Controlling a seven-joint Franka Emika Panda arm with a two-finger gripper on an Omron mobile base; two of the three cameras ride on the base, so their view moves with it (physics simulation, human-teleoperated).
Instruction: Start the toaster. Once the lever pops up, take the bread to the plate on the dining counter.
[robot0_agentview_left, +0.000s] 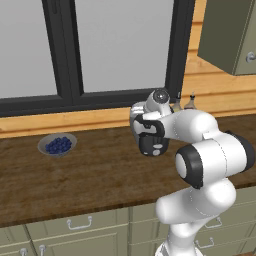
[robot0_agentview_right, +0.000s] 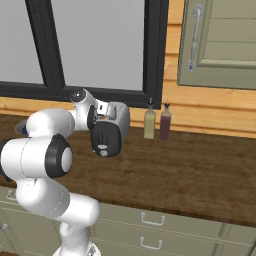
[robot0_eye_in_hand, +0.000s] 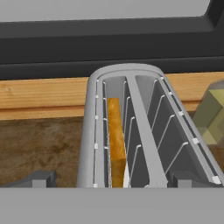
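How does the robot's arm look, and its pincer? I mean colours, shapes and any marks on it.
The glossy white arm is built of rounded, bulbous segments joined by dark black rings at the joints. A round grey cap sits near the wrist. The pincer has two small dark grey, blocky finger tips. No cables are visible, only thin seam lines on the white segments.

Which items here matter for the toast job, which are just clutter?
Job:
- toaster, black end panel toward the base cameras
- bread, standing in its left slot as the hand view shows it
- gripper, open, over the toaster

Clutter:
- bowl of blue berries on the counter
- two bottles by the wall
- window
- wall cabinet
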